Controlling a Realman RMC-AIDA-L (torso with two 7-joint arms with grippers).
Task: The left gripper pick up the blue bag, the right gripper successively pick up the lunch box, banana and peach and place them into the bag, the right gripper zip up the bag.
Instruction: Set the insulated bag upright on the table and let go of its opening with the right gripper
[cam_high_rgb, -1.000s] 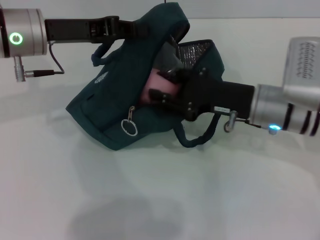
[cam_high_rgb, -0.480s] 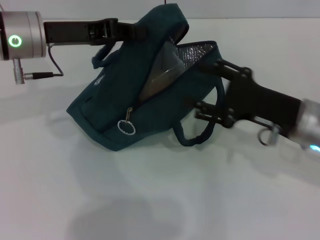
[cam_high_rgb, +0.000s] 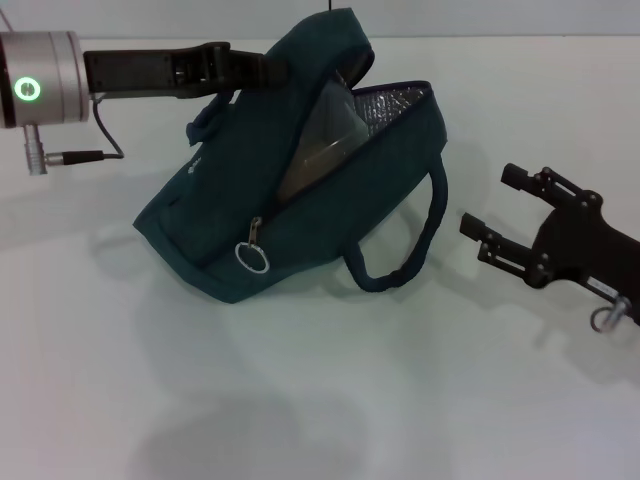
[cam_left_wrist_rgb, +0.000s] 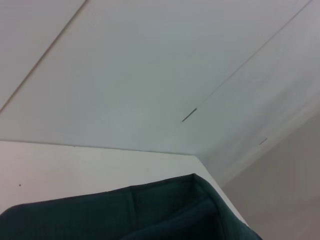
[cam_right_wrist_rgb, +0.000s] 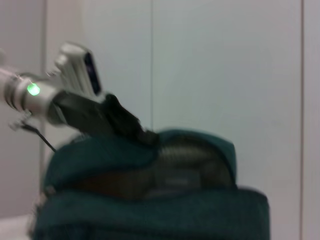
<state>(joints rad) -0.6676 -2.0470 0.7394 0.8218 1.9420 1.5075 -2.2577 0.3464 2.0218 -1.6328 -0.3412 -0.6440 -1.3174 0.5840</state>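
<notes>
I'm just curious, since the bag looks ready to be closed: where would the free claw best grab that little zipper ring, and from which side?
Probably the metal ring itself, hanging loose off the blue bag on its front face. The open right gripper would come from the robot's right, low, fingers straddling the ring. The left gripper holds the bag's top, steadying it.

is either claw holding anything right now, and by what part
The left claw holds the bag by its top edge near the peak. The right claw is open and empty, off to the bag's right.
</notes>
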